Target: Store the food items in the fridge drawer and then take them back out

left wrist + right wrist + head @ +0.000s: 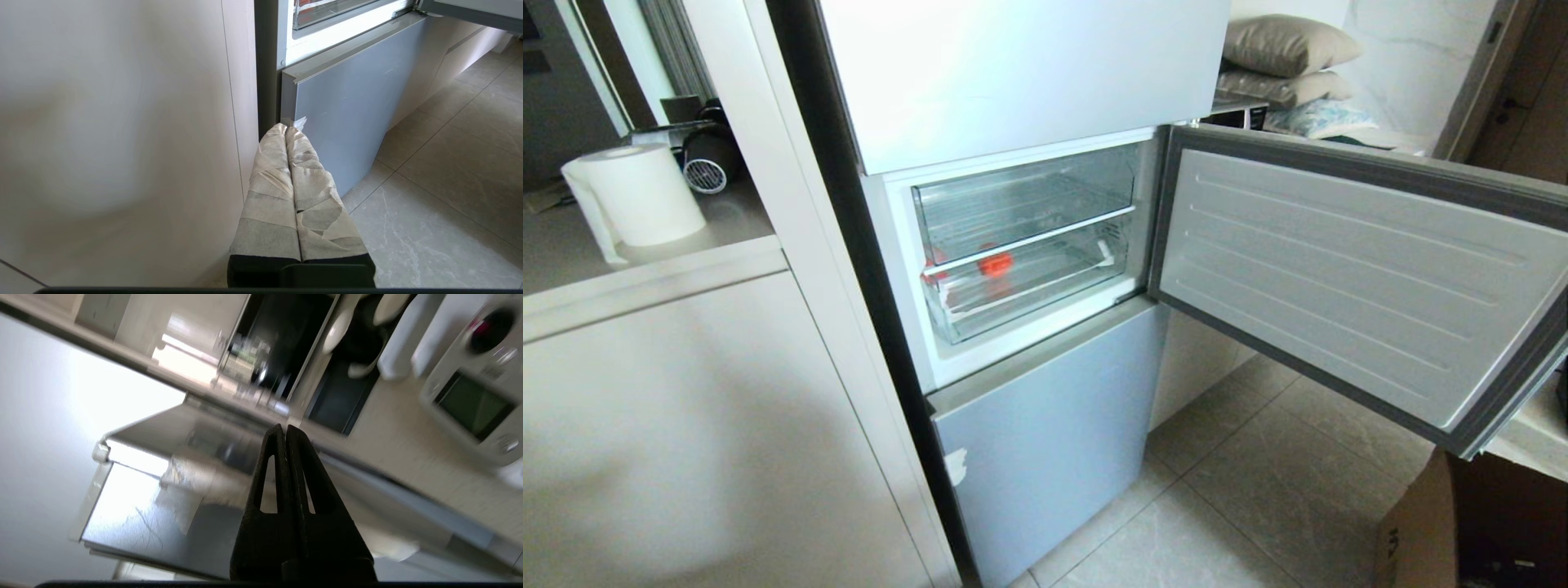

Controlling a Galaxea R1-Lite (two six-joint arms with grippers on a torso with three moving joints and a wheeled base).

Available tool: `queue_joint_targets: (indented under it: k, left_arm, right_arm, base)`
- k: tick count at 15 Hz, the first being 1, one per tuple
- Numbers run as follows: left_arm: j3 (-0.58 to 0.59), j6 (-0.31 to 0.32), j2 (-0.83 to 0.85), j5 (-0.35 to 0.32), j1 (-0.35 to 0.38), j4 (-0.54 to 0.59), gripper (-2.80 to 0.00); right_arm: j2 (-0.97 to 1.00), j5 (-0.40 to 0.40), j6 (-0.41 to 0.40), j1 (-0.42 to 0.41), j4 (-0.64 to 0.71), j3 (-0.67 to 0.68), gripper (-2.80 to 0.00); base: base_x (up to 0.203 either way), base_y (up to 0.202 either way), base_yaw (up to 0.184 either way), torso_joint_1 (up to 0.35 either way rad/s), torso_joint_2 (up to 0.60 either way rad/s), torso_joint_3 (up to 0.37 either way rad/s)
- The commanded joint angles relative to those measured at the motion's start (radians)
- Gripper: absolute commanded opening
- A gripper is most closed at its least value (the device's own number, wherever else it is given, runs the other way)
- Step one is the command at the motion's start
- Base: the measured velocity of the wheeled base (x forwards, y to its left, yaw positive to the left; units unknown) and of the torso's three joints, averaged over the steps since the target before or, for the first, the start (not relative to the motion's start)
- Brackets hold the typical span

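Inside fridge: round glossy red fruit [996, 263] rests in lower clear ribbed plastic drawer [1029, 306], pushed in; storing judged done.
Left gripper [287, 130]: taped fingers pressed together, parked low.
Right gripper [282, 428]: black fingers pressed together, empty, away from drawer.

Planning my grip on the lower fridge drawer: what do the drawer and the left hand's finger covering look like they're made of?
The fridge drawer looks like clear, glossy hard plastic: you see straight through to the red fruit, and its ribs catch glare. The left hand has fingers wrapped in matte, wrinkled pale tape or fabric, likely grippier than bare plastic; which of the two I cannot tell.
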Motion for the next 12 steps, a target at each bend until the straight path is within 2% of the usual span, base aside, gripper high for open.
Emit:
queue_joint_targets:
  k: [1,4,7,12]
  left_arm:
    - [0.000,0.000,0.001,0.000,0.000,0.000,-2.80]
    - [0.000,0.000,0.001,0.000,0.000,0.000,-2.80]
    - [0.000,0.000,0.001,0.000,0.000,0.000,-2.80]
    - [0.000,0.000,0.001,0.000,0.000,0.000,-2.80]
  right_arm:
    - [-0.047,0.042,0.023,0.000,-0.006,0.034,-2.80]
    - [-0.089,0.084,0.049,0.016,-0.005,0.093,-2.80]
    - [-0.188,0.108,0.050,0.017,-0.006,0.215,-2.80]
    - [-0.472,0.168,0.050,0.022,-0.015,0.554,-2.80]
  base:
    - [0.000,0.000,0.000,0.000,0.00,0.000]
    - [0.000,0.000,0.000,0.000,0.00,0.000]
    - [0.000,0.000,0.000,0.000,0.00,0.000]
    - [0.000,0.000,0.000,0.000,0.00,0.000]
